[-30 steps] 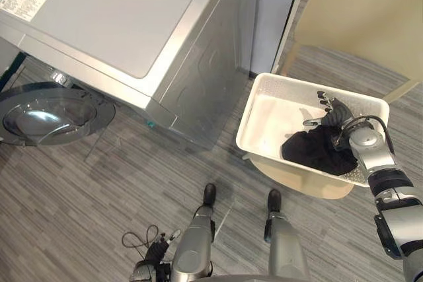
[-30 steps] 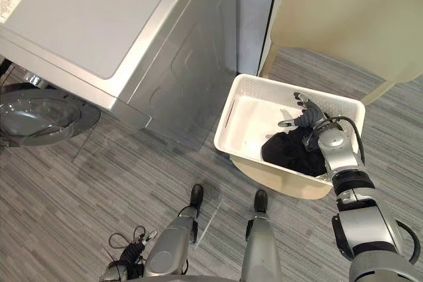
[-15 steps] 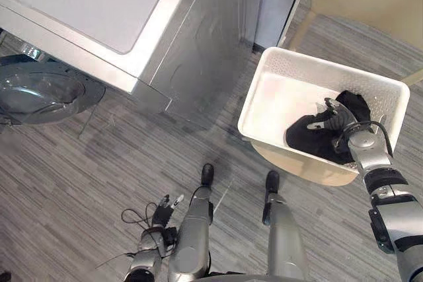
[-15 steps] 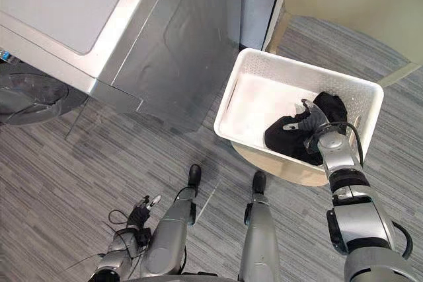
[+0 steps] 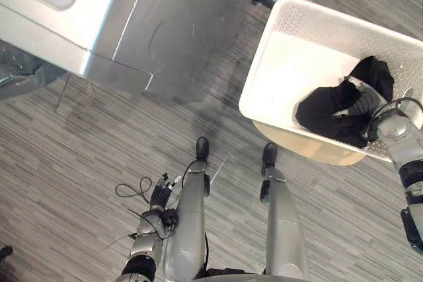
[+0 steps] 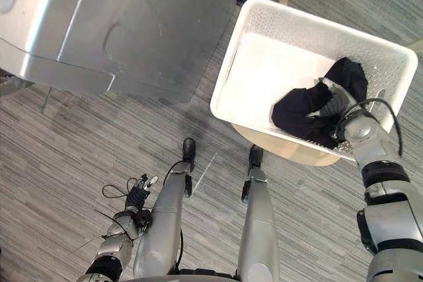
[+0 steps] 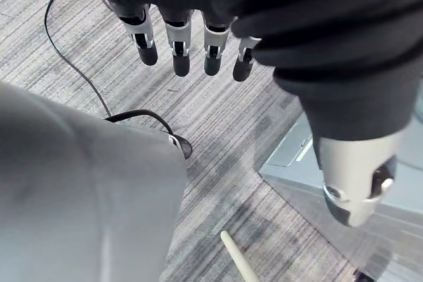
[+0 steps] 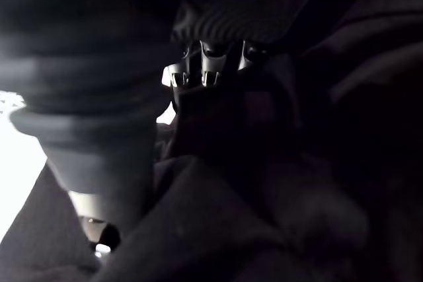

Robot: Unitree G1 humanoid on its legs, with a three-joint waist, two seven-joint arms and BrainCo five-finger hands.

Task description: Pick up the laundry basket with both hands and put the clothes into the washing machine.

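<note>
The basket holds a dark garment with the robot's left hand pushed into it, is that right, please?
Not quite: the right hand is pushed into the dark garment in the basket, as the left eye view shows. The left hand hangs open above the floor.

White perforated plastic laundry basket (image 5: pixel 263 59): the half nearest the silver-grey metal washing machine (image 5: pixel 165 24) was bare and open from above. Crumpled black clothes (image 5: pixel 324 107) filled the basket's other half, bunched round the right hand (image 5: pixel 362 104). The strip of grey striped floor (image 5: pixel 228 90) between basket and machine was free. A beige round seat (image 5: pixel 310 151) blocked access under the basket.
</note>
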